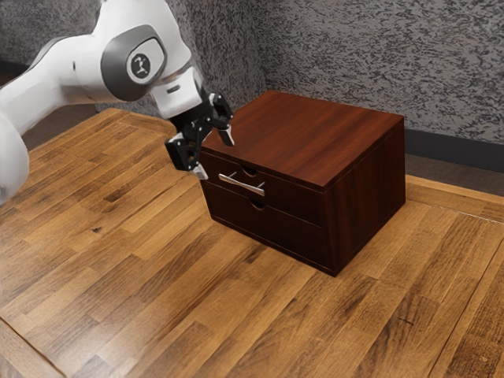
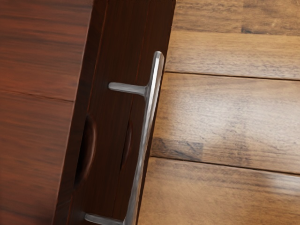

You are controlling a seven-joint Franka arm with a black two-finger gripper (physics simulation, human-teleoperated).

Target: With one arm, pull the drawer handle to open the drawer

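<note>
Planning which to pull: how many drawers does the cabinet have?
2: the upper drawer, bearing the metal handle, and the lower drawer beneath it. Far sides are hidden.

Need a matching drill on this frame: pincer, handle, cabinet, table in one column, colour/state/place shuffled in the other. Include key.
Things
1. pincer
2. handle
3. cabinet
4. table

Descriptions
A. silver bar, on the cabinet's front
B. light brown planks
C. black, open, near the handle
D. dark reddish wood, standing on the table

Pairs: 1-C, 2-A, 3-D, 4-B
</note>
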